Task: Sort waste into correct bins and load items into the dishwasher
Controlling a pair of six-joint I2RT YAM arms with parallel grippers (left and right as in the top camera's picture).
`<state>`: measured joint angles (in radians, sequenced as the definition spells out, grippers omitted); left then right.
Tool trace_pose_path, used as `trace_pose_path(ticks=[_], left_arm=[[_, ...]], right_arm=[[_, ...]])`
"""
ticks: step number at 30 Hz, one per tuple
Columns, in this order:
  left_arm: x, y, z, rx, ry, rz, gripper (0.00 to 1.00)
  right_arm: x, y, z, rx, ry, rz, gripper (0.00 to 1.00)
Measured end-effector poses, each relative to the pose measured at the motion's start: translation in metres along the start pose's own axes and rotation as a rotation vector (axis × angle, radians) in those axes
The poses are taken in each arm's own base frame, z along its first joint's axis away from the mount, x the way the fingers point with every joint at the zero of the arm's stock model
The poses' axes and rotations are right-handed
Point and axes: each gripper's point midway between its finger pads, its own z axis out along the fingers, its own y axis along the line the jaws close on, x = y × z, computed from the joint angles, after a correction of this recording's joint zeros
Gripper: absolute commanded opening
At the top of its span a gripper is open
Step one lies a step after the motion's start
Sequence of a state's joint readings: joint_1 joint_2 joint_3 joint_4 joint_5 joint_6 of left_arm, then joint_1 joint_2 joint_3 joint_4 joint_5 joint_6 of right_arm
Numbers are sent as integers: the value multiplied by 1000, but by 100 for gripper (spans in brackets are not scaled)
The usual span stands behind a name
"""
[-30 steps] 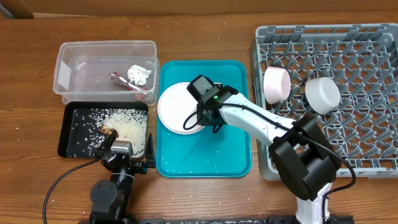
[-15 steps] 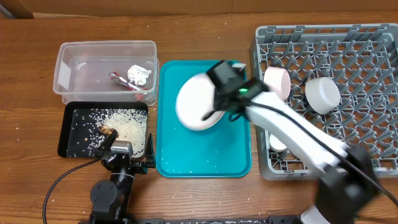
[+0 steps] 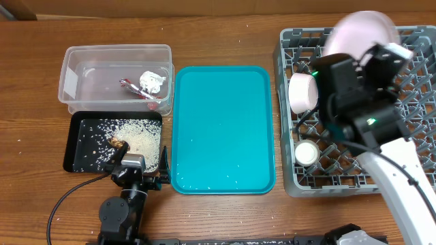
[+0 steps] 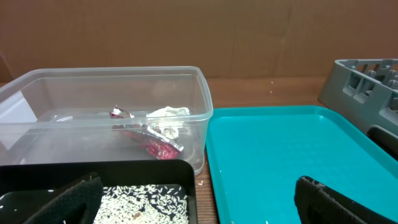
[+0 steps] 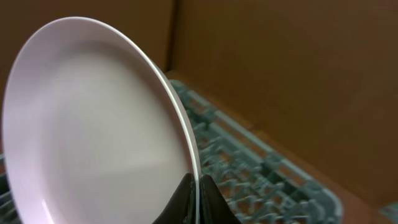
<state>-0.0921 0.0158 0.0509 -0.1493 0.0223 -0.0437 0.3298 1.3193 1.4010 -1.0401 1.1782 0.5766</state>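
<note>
Your right claw (image 5: pixel 198 194) pinches rim of pinkish plate (image 5: pixel 93 124). Plate held on edge, raised above far side of grey dish rack (image 3: pixel 409 82). Your left claw (image 4: pixel 198 186) is spread wide and holds nothing, low at near edge of tabletop (image 3: pixel 34 102), facing clear tub (image 4: pixel 106 81) and black tray (image 4: pixel 124 167). Wrapper (image 4: pixel 152 144) and tissue (image 4: pixel 168 114) lie in tub. Rice (image 4: pixel 143 199) is in black tray. Teal tray (image 4: pixel 280 143) carries few stray grains. White bowl (image 3: pixel 303 92) and small cup (image 3: pixel 306 153) sit in rack's left side.

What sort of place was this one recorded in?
Probably a lab tabletop staged as a dish-clearing station, not a real kitchen: a wooden table, a grey dish rack on it, and a clear tub and black tray for sorting.
</note>
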Motion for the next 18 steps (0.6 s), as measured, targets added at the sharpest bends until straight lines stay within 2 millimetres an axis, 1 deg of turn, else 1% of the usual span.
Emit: trace_pose_path(ticks=[3,6,8,13,18], left_arm=[[0,0,0,0,0,0,100],[0,0,0,0,0,0,100],[0,0,0,0,0,0,100],[0,0,0,0,0,0,100],[0,0,0,0,0,0,100]], right_arm=[[-5,-28,22,144,-11,10,4],[-3,-42,43,247,-2,-4,4],[-1,-47,56,302,9,-32,4],[1,-51,85,406,24,-134,4],[13,-57,106,474,84,-280,4]])
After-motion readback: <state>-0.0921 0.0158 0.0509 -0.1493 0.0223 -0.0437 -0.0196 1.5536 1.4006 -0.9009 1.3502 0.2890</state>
